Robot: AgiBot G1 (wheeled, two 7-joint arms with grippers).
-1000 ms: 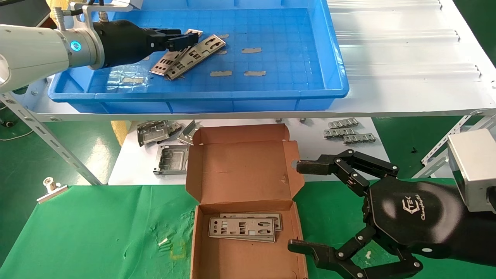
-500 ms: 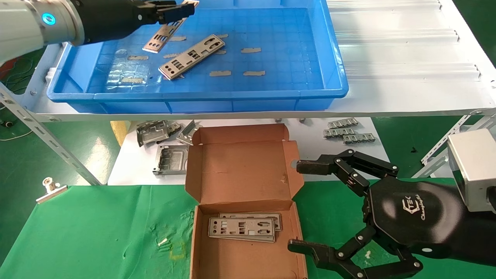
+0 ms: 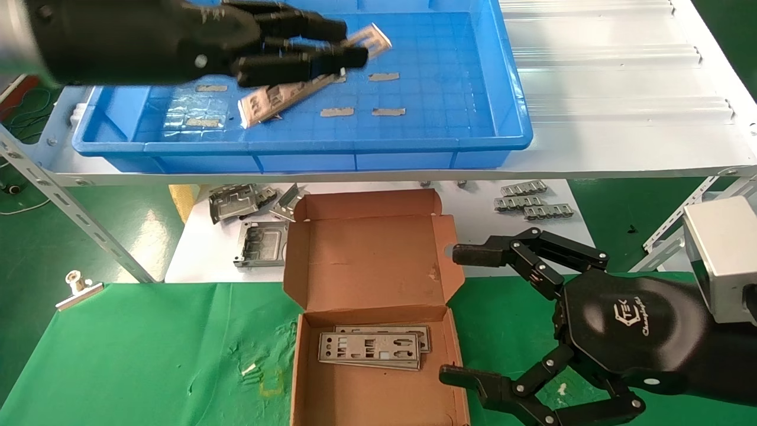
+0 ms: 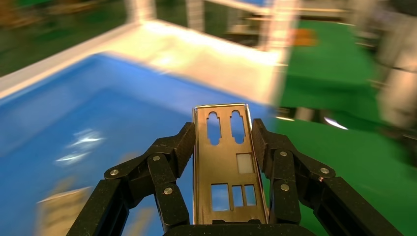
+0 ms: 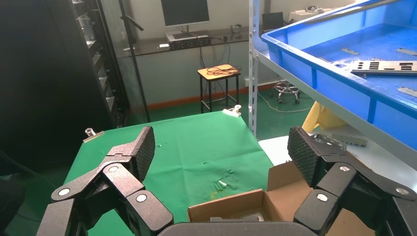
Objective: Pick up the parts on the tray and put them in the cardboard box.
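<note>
Blue plastic tray [image 3: 502, 127], grid floor with tape scraps, sits under the left gripper [image 4: 223, 135], whose jaws pinch one thin punched steel plate [image 4: 226, 167] by its long edges, another plate [image 3: 263, 105] lying below. Slick sheet, edge-only grip: judgement, it could twist or slip out before the corrugated cardboard box [image 3: 366, 263], well in front of the tool. Right gripper [image 3: 473, 316] idles spread wide, empty, beside that box.

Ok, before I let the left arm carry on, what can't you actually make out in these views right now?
- Plate still in the tray: head view, upper half hidden behind the left end effector and the plate it holds; smeared in the left wrist view.
- Plates in the cardboard box: head view, count unclear since they overlap.
- Cardboard box: near end cut off by the picture's edge.
- Right end effector: parked open beside the box; lower fingers cut off.
</note>
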